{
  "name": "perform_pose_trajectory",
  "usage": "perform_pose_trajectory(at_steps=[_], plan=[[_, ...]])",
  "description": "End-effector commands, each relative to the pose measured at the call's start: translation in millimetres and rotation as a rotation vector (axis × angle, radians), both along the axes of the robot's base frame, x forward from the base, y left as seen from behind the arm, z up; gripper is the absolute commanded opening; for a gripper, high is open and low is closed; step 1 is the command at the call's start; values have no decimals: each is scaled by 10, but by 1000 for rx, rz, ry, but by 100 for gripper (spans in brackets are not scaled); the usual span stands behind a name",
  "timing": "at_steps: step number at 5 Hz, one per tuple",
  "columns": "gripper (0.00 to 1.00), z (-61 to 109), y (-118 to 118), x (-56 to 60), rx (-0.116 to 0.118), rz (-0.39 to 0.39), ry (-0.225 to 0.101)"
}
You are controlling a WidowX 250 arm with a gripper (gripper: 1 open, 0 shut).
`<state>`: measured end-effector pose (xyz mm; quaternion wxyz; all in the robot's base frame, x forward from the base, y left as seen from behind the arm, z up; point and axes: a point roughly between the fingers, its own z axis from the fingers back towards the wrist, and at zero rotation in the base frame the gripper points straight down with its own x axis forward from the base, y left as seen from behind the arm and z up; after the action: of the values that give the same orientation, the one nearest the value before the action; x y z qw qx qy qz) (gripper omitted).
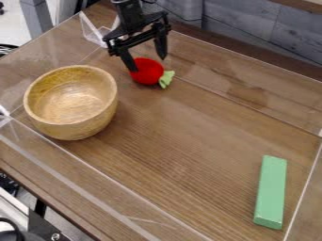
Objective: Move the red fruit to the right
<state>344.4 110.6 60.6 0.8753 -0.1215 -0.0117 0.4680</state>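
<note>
The gripper (138,52) hung over the far left part of the wooden tabletop (189,141), pointing steeply down, with its 2 black fingers (161,42) spread wide apart and nothing clamped between them; the red fruit (149,70) lay on the tabletop directly below and slightly nearer the camera than the fingertips, its rounded red body showing between and under the spread fingers; whether either finger touched the fruit could not be told from this view. The fruit's small green leafy end pointed to the picture's right, resting on the wood beside the red body.

A round wooden bowl (72,100) stood upright on the tabletop to the left of and nearer than the fruit, close to it but not touching; its inside looked bare. A green rectangular block (270,191) lay flat near the front right corner, well apart from the fruit, the bowl and the gripper, with its long side running roughly away from the camera.

A low clear plastic wall (75,193) ran around the edges of the tabletop, enclosing all 3 things; the black arm rose from the gripper toward the top of the picture.
</note>
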Motion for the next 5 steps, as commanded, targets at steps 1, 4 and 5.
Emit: perform_pose_trajectory(at_steps=[1, 4, 5], plan=[[100, 241, -20, 22, 27, -55, -72], [100, 363, 19, 23, 34, -93, -110], [100, 342, 84, 64, 40, -76, -114]])
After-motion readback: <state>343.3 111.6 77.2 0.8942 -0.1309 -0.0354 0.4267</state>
